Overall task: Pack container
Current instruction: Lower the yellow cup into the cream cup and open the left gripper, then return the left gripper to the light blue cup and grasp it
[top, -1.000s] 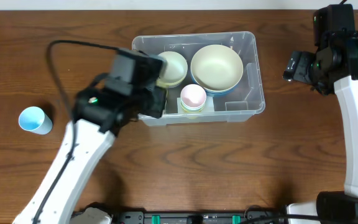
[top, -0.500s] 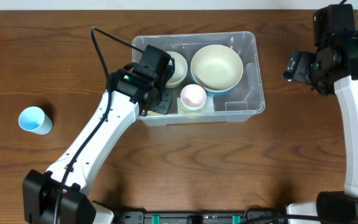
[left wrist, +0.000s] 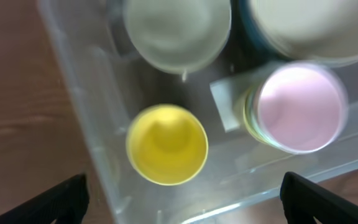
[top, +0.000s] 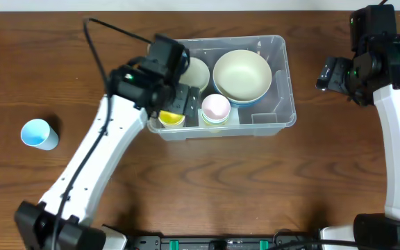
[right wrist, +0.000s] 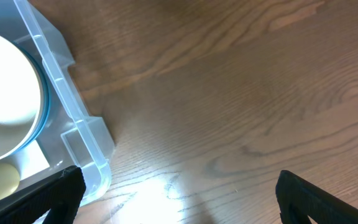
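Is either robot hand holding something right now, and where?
Neither. The left gripper is open above the yellow cup; the right gripper is open beside the container.

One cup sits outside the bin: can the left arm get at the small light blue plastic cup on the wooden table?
Probably yes. The light blue cup stands alone on that arm's side, nothing around it, and the left gripper hangs open and empty over the clear plastic container.

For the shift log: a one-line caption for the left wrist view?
Open left gripper over the container, which holds a yellow cup, pink cup and pale bowl.
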Action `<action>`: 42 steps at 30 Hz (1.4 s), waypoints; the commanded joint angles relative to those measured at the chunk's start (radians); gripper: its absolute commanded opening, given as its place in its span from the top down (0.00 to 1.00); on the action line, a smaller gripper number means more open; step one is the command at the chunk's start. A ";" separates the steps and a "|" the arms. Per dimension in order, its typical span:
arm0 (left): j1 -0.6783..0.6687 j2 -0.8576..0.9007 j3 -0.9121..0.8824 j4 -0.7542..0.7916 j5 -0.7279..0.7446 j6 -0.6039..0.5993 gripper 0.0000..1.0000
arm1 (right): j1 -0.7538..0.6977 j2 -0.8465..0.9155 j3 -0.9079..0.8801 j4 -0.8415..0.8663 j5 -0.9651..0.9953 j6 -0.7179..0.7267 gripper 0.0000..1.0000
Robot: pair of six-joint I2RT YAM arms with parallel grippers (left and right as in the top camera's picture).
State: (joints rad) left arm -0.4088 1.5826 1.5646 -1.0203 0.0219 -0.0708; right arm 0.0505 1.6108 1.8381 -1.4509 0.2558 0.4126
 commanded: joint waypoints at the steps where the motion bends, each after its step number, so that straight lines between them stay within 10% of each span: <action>1: 0.049 -0.079 0.094 -0.037 -0.016 -0.013 0.02 | -0.005 -0.002 0.004 -0.001 0.013 -0.002 0.01; 19: 0.720 0.011 0.108 -0.080 -0.164 -0.337 0.02 | -0.005 -0.002 0.004 -0.001 0.013 -0.002 0.01; 42: 0.826 0.431 0.106 -0.100 -0.165 -0.343 0.02 | -0.005 -0.002 0.004 -0.001 0.013 -0.002 0.01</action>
State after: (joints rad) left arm 0.4114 1.9804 1.6703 -1.1160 -0.1314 -0.3969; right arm 0.0505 1.6108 1.8381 -1.4506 0.2554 0.4126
